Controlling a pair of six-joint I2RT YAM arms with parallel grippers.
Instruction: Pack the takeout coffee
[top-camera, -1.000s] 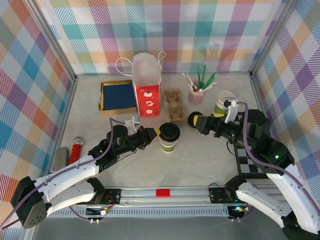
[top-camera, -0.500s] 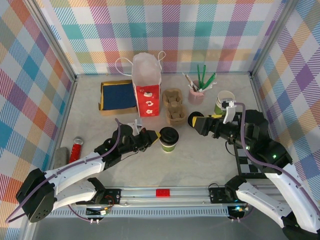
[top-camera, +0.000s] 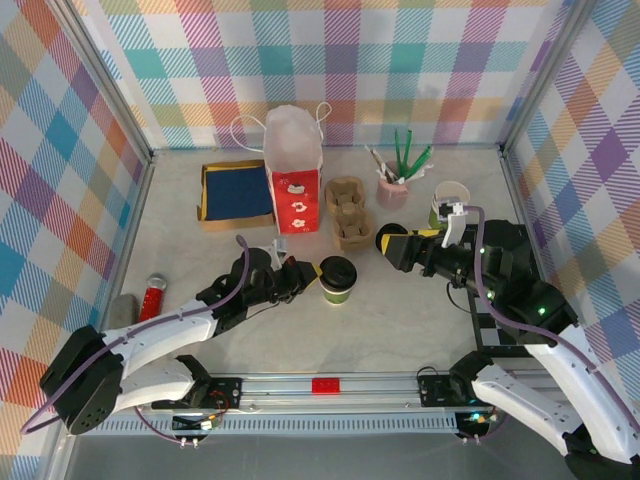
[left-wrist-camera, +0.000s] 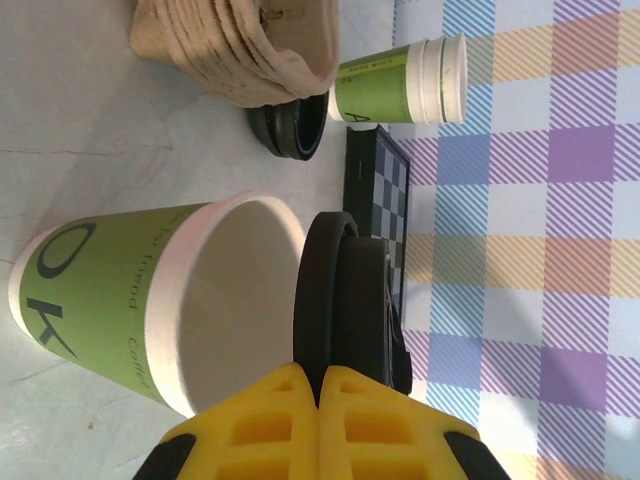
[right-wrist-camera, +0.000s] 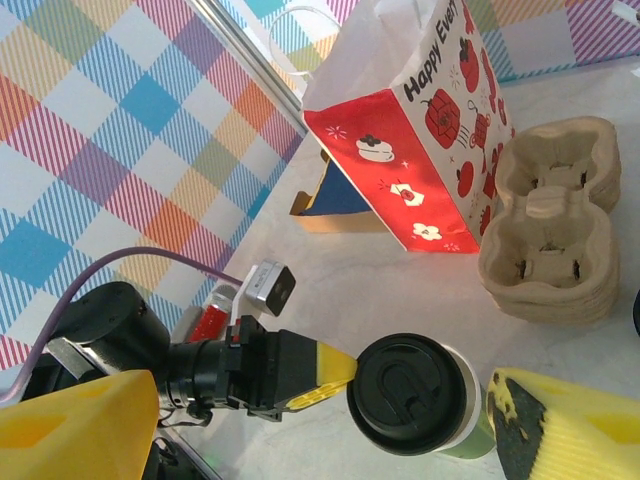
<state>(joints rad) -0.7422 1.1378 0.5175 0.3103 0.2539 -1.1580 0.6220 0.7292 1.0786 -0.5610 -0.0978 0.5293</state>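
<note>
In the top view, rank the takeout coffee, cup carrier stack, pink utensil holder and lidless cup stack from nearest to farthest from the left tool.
1. takeout coffee, just right of the left tool.
2. cup carrier stack, behind the coffee.
3. pink utensil holder, back right.
4. lidless cup stack, far right.

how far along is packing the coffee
Done: the black lid is held over the still-open takeout coffee. In hand: left gripper, shut on the lid's edge; right gripper open, facing the cup. Left: the cup stands on the table, not yet in the red bag.
</note>
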